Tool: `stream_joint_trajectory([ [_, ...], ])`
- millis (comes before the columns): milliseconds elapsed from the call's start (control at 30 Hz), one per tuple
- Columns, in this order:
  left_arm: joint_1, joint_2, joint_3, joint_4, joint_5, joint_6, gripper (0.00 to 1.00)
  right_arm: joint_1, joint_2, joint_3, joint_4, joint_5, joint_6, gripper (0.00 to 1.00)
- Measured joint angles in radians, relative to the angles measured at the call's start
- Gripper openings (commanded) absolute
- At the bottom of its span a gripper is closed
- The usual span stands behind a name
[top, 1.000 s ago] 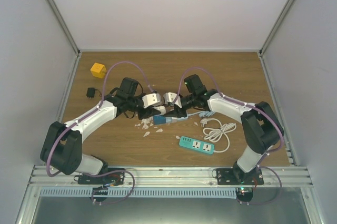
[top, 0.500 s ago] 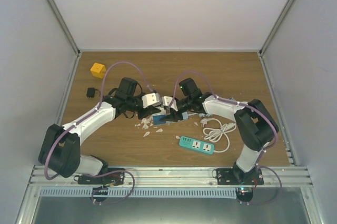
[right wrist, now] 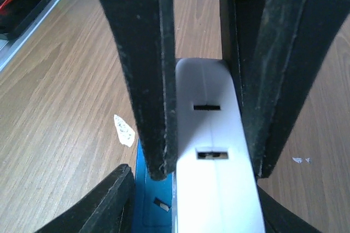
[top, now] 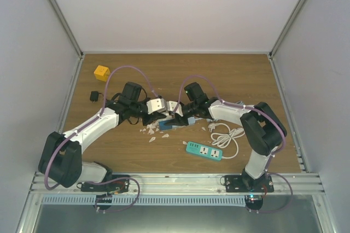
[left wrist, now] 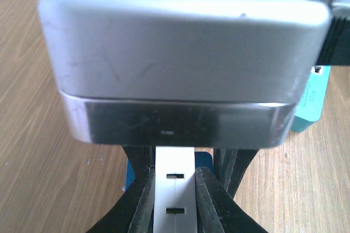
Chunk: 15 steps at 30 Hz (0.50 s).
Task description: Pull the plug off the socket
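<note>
We see a brown wood-grain table (top: 229,80) walled in by pale panels. The left arm (top: 93,123) and the right arm (top: 240,112) reach inward over it and meet near its middle.

Right of that meeting point lies a green power strip (top: 204,150), with its white cable (top: 232,136) coiled just beside it.

The task's pair sits where the arms meet: a white slotted bar (right wrist: 210,134) seated against a blue block (top: 165,125). We cannot tell from these views which is the plug and which the socket.

The left gripper (left wrist: 174,200) is drawn narrow around the bar, its black fingers (left wrist: 141,200) pressed to both sides. The right gripper (right wrist: 210,159) straddles the same bar. One finger (right wrist: 147,80) lies against it, and the other is so close that we cannot tell whether it touches.

In the left wrist view a teal piece (left wrist: 311,96) shows beside the wrist housing. Its label carries small print, too blurred for us to read.

A yellow cube (top: 101,73) stands near the far left corner, with a small black item (top: 94,96) close by. White scraps (top: 150,130) are scattered just beside the blue block.
</note>
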Motion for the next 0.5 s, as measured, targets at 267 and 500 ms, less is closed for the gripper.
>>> stream_joint_trajectory([
  [267, 0.0, -0.004, -0.002, 0.0, -0.003, -0.004, 0.05, 0.001, 0.0, -0.011, 0.015, 0.003, -0.008, 0.41],
  [500, 0.0, -0.019, -0.002, -0.006, 0.004, 0.009, 0.0, 0.002, 0.012, -0.011, 0.026, 0.003, -0.019, 0.4],
])
